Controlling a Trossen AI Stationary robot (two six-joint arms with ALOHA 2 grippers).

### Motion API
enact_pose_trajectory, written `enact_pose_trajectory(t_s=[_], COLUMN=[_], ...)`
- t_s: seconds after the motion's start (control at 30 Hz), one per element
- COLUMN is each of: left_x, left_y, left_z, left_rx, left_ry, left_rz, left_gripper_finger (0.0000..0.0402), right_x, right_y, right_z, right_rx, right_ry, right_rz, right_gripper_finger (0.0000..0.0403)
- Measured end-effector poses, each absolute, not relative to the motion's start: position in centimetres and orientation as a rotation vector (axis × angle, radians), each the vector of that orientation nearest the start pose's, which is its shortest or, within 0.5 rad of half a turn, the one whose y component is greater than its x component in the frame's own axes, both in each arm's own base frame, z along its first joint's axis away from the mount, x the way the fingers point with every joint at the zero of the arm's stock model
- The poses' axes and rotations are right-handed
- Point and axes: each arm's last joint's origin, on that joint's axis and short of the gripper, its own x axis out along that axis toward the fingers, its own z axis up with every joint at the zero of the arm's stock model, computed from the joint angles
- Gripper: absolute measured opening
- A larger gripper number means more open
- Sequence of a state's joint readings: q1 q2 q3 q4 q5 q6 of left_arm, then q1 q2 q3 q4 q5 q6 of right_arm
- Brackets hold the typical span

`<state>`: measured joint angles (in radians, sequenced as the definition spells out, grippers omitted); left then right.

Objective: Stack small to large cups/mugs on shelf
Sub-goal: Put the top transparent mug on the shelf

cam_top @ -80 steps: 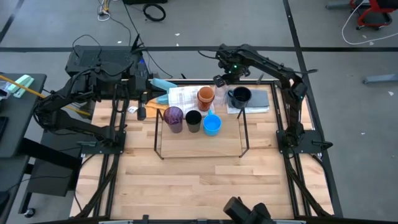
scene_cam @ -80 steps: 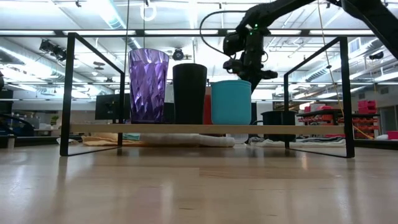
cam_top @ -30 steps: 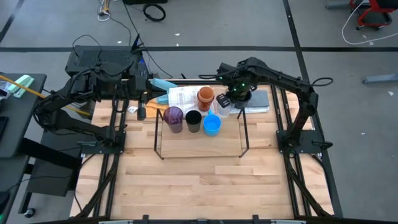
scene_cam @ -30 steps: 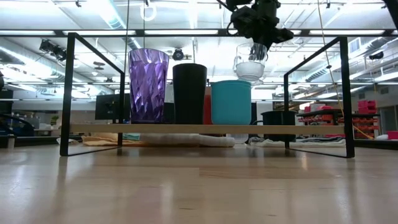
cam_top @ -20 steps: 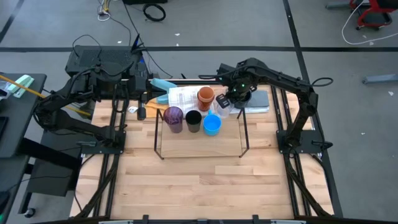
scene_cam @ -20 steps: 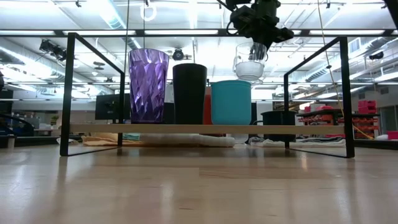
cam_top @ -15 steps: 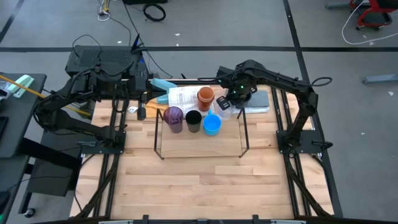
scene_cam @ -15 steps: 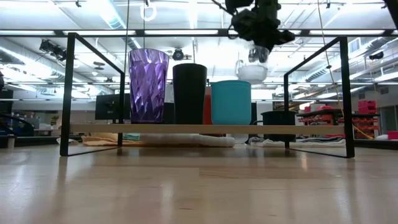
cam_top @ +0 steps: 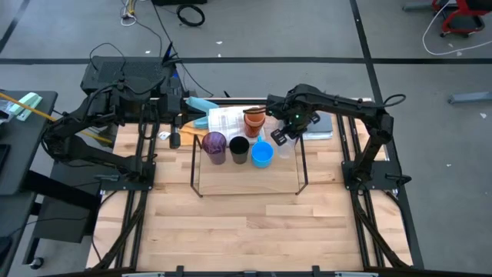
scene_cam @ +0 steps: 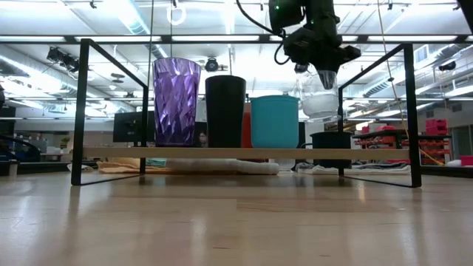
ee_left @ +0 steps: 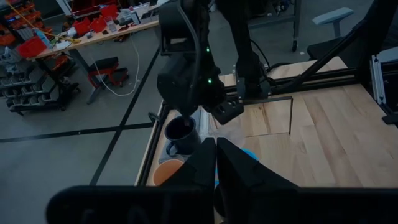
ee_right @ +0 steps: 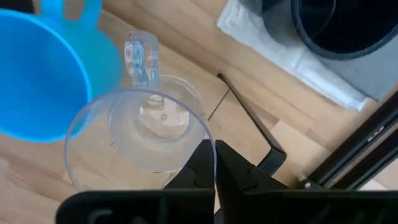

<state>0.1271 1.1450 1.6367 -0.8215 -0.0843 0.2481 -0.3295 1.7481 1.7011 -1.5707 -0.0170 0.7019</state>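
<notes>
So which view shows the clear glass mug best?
The right wrist view: the clear glass handled mug fills it, rim pinched by the right hand. The low view shows it hanging above the shelf; the high view barely shows it.

Light wood table (cam_top: 254, 223) fills lower half of high view. Folded cloths at its far edge — white patterned towel (cam_top: 226, 119), grey cloth (cam_top: 321, 123) to right, teal item (cam_top: 201, 103) at far left. Black cables (cam_top: 188, 13) on grey floor beyond.

Shelf (scene_cam: 222, 153) bears purple (scene_cam: 176, 102), black (scene_cam: 225, 111), blue cups (scene_cam: 274, 121).
</notes>
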Motion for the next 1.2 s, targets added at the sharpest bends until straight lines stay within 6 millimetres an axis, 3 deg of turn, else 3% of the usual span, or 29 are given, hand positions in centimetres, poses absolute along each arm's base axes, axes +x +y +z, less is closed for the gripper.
enact_pose_trajectory(t_s=[1.2], left_x=[18.8], left_y=[2.7], left_z=[48.1], left_rx=[0.247], left_ry=[0.354], left_rz=[0.166], left_gripper_finger=[0.0027], right_x=[29.8], right_y=[-8.5], right_z=[31.1], right_rx=[0.939], right_ry=[1.434], right_rz=[-0.881], right_gripper_finger=[0.0006])
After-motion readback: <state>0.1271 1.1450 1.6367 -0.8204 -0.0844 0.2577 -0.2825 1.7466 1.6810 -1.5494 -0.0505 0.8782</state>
